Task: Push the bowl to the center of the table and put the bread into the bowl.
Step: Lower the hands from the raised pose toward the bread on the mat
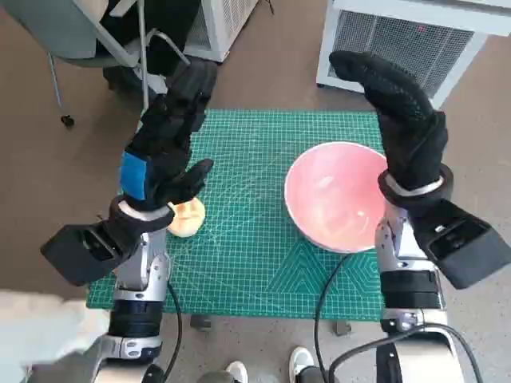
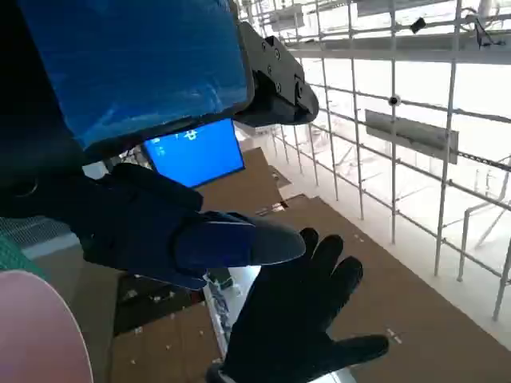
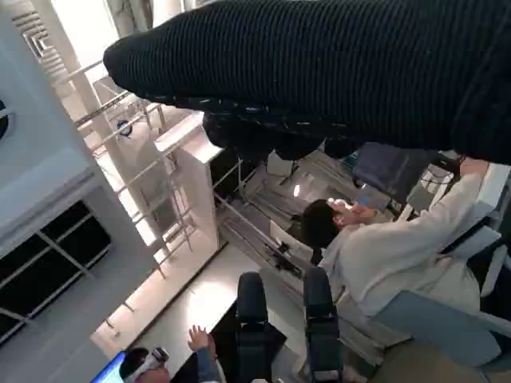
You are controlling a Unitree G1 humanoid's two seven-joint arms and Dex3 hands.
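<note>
A pink bowl (image 1: pixel 335 195) stands empty on the right half of the green mat (image 1: pixel 239 263); its rim (image 2: pixel 32 327) also shows in the left wrist view. A pale piece of bread (image 1: pixel 187 218) lies near the mat's left edge, partly hidden by my left wrist. My left hand (image 1: pixel 166 140) is raised above the bread with its fingers stretched forward, holding nothing. My right hand (image 1: pixel 397 108) is lifted over the bowl's far right rim, fingers extended and empty; it also appears as a spread glove (image 2: pixel 303 319) in the left wrist view.
A white grilled unit (image 1: pixel 407 40) stands beyond the table's far right corner, and a chair (image 1: pixel 88 32) beyond the far left. A person's shoes (image 1: pixel 239 371) show at the near edge. A seated person (image 3: pixel 391 247) appears in the right wrist view.
</note>
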